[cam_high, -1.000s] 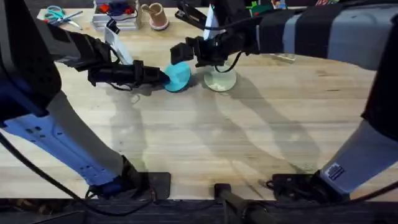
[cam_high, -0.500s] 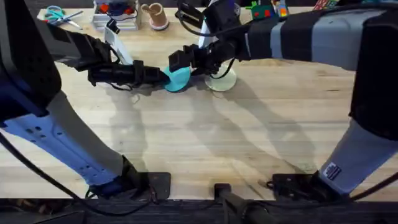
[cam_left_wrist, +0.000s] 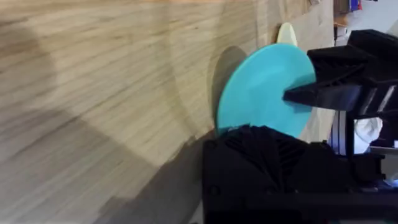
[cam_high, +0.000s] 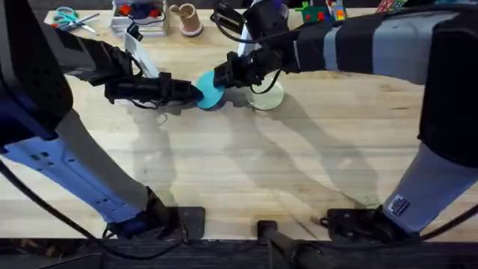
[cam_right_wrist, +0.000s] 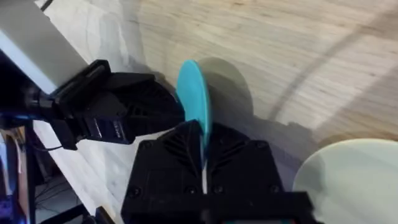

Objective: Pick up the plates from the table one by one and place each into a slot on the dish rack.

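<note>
The small flat round bright blue plate (cam_high: 210, 92) is being held on edge above the large light wooden plank tabletop (cam_high: 246, 164), pinched from two sides at once. On one side of it, the black left gripper (cam_high: 193, 91) is being kept clamped on the plate's rim, its fingers (cam_left_wrist: 261, 146) closed against the lower edge in the left wrist view (cam_left_wrist: 266, 90). On the opposite side, the black right gripper (cam_high: 224, 76) is being pressed onto the same plate, and in the right wrist view the thin blue edge (cam_right_wrist: 194, 102) is being gripped between its two closed fingers (cam_right_wrist: 177, 149), with the left gripper (cam_right_wrist: 149, 106) lying just beyond the plate.

The small flat round pale cream-yellow plate (cam_high: 266, 96) is lying flat on the tabletop just beside the blue plate, on the right gripper's side, partly covered by the right arm; its rim (cam_right_wrist: 354, 177) is also being shown in the right wrist view.

Well beyond the blue plate, along the table's far edge, a pair of teal-handled scissors (cam_high: 67, 16) is lying
</note>
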